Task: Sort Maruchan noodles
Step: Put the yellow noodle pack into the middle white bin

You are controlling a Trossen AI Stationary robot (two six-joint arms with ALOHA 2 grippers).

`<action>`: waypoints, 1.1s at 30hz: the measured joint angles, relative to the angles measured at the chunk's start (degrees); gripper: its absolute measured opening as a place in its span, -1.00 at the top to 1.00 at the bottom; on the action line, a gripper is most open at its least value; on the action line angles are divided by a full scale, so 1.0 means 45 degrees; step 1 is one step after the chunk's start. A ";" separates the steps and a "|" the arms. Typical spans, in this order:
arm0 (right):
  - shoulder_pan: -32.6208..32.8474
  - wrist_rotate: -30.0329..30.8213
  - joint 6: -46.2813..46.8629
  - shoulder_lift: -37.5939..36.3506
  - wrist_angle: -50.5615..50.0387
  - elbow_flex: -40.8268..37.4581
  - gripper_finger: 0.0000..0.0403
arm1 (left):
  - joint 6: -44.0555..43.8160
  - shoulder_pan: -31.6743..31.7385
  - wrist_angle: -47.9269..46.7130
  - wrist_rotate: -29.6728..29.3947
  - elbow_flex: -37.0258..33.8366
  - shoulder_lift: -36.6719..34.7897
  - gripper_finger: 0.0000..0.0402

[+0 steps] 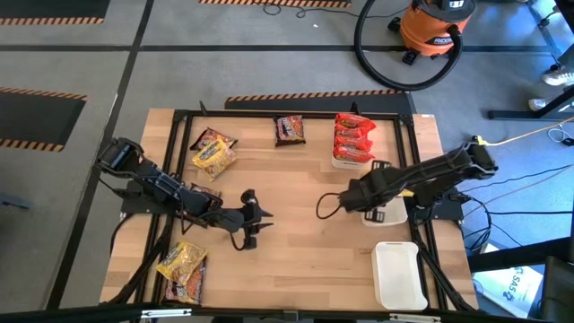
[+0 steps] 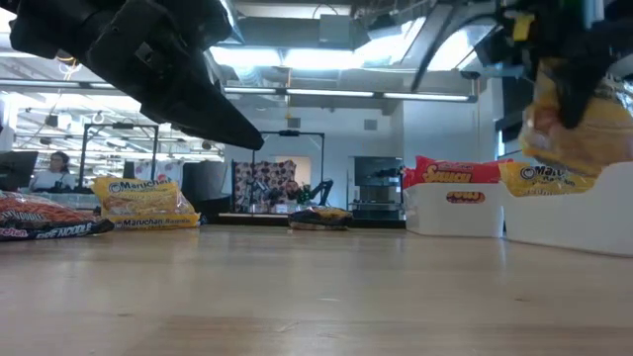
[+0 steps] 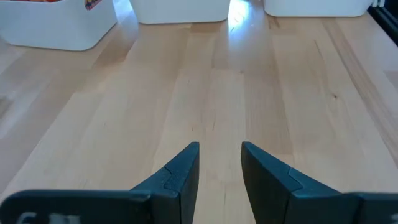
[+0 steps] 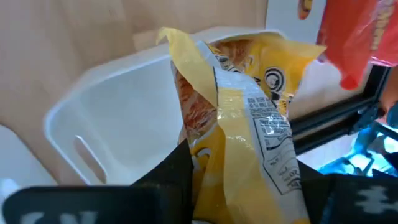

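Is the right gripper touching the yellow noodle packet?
Touching. In the right wrist view the right gripper has its dark fingers pinched on the yellow noodle packet, held above a white tray.

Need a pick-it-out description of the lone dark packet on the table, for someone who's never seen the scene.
Start at the wooden table and go to its far edge. Midway along it, between the yellow packets on the left and the white tray of red packets on the right, lies the dark brown packet. It is alone, flat on bare wood, the only dark one there.
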 joint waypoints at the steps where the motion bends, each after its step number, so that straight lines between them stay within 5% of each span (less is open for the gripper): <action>1: 0.0007 0.0048 -0.0045 -0.0003 0.0015 -0.0282 0.53 | -0.0001 0.0000 0.0000 -0.0063 0.0000 0.0000 0.44; 14: -0.1197 -0.0668 -0.1065 0.0012 0.2605 -0.3454 0.52 | 0.0001 0.0000 0.0002 -0.0181 0.0000 0.0000 0.44; 33: -0.1805 0.0691 -0.2178 0.0060 0.5157 -0.4635 0.25 | 0.0006 0.0000 0.0003 -0.0179 -0.0005 0.0000 0.44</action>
